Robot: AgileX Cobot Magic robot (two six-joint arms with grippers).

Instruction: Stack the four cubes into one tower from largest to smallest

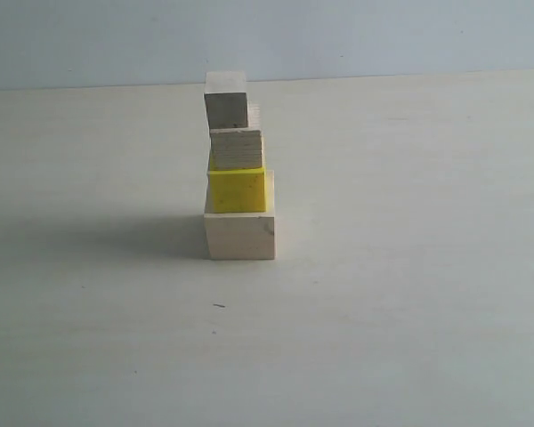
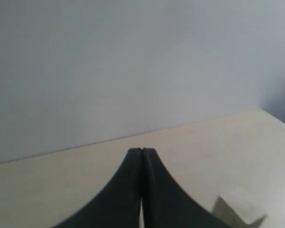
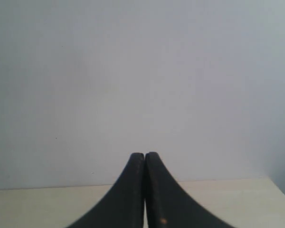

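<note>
left gripper point(image 2: 141, 152) has its jaws pressed together on nothing, and the right gripper point(image 3: 145, 156) likewise; neither shows in the exterior view; the tower point(image 1: 238, 169) stands alone on the table point(image 1: 383, 311), around its middle; large pale cube point(image 1: 239, 233) at the base, yellow cube point(image 1: 238, 189) on it, striped-grain cube point(image 1: 237, 149) next, small cube point(image 1: 227, 110) on top; the stacking looks done, with nothing left to place; its long axis runs straight up, with no visible lean, though the layers are not centred; flat faces turn roughly toward the exterior camera
</note>
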